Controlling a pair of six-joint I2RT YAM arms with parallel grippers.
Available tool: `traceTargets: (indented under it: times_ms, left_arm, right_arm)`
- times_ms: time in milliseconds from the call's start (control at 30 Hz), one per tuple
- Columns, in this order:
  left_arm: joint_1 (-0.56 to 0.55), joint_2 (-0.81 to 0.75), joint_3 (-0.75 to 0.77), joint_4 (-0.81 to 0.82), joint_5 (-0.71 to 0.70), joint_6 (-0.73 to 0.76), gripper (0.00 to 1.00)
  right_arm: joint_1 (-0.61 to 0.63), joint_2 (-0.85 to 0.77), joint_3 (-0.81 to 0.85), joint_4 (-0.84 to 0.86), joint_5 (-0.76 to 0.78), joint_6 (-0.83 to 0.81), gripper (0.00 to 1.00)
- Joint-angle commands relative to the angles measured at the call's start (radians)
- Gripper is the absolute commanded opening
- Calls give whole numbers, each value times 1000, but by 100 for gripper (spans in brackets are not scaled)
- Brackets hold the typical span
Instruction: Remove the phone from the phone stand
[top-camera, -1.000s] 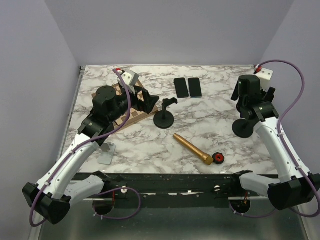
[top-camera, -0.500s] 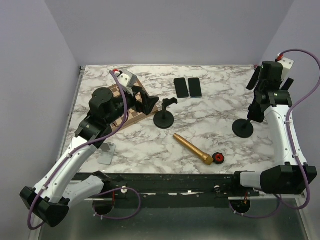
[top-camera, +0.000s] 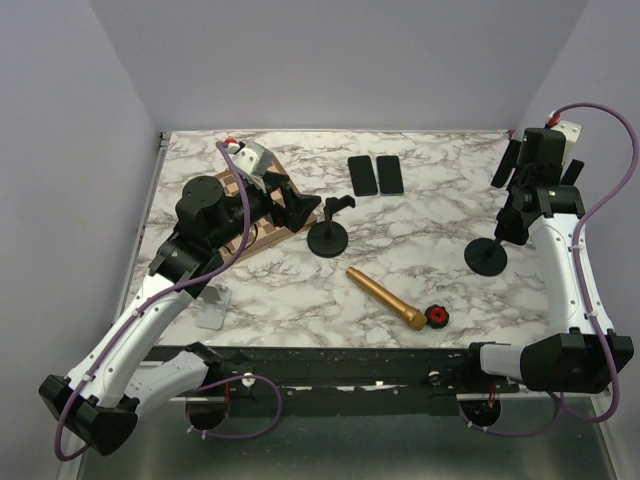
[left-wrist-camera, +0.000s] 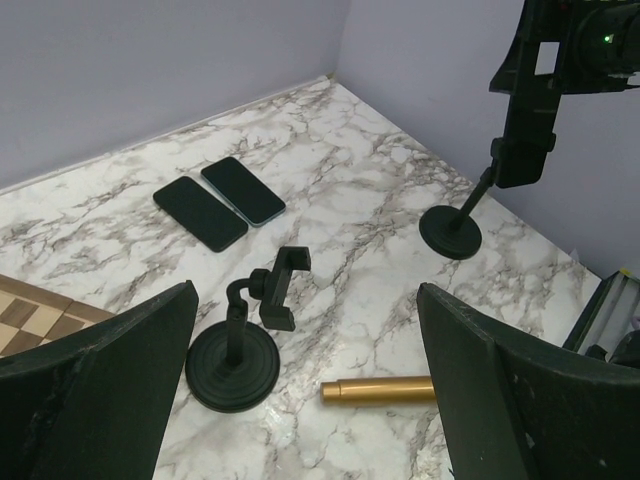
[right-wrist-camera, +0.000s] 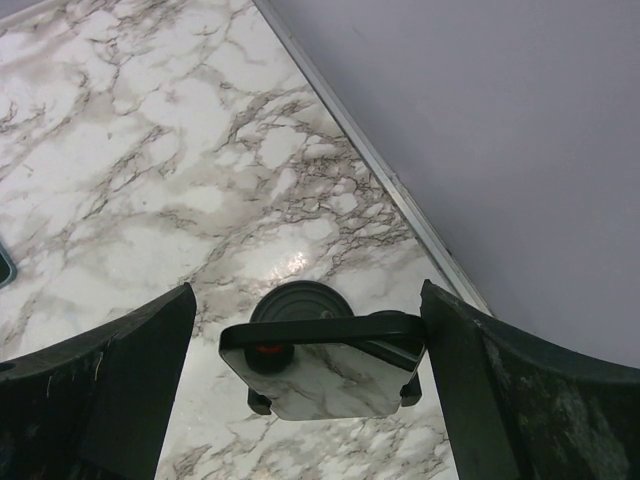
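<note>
The phone (right-wrist-camera: 322, 385), dark with a glossy screen, sits clamped in the black phone stand (right-wrist-camera: 298, 298) near the table's right edge. It also shows in the top view (top-camera: 512, 222) on its stand (top-camera: 487, 258), and in the left wrist view (left-wrist-camera: 522, 150). My right gripper (right-wrist-camera: 308, 290) is open, just above the phone, with one finger beyond each end of it. My left gripper (top-camera: 298, 205) is open and empty over the chessboard (top-camera: 262, 228), facing a second, empty stand (top-camera: 328, 236).
Two dark phones (top-camera: 362, 175) (top-camera: 390, 174) lie flat at the back centre. A gold cylinder (top-camera: 385, 297) and a red-and-black knob (top-camera: 436, 316) lie near the front. A small silver stand (top-camera: 213, 308) sits front left. The right wall is close to my right arm.
My right gripper has shifted slightly to the right, still high above the table. My left arm has shifted slightly left.
</note>
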Motion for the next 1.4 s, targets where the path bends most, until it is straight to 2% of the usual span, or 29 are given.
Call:
traceTargets:
  times_ms: [0, 267, 400, 667, 733, 800, 900, 1000, 1100, 1233, 1367]
  left_arm:
    - [-4, 12, 9, 27, 49, -22, 98]
    - [-3, 32, 11, 30, 67, -33, 98]
    - [-4, 39, 10, 30, 67, -28, 98]
    - [-5, 48, 3, 36, 71, -24, 98]
    - [-6, 51, 4, 36, 72, -25, 98]
    - [-5, 53, 6, 37, 78, -31, 98]
    - [-5, 58, 6, 44, 97, -40, 98]
    - [-5, 64, 6, 51, 108, -46, 98]
    - [-5, 83, 19, 42, 114, -40, 98]
    - [-4, 88, 18, 49, 125, -29, 97]
    - [-6, 92, 12, 56, 148, -28, 95]
  right_arm:
    - [-3, -29, -30, -34, -12, -10, 100]
    - [-3, -58, -84, -28, 53, 22, 99]
    - [-2, -77, -112, -5, 44, 16, 89]
    - [-2, -52, -119, 8, -36, 0, 81]
    - [-2, -50, -115, -2, -27, 4, 72]
    - [-3, -54, -104, -16, -24, 10, 57]
    - [-3, -58, -79, -34, -42, 19, 43]
    - [-2, -39, -34, -69, -86, 35, 23]
    - [-3, -24, -5, -93, -150, 48, 10]
    - [-1, -33, 19, -94, -254, 80, 1]
    - [11, -29, 25, -101, -386, 90, 1]
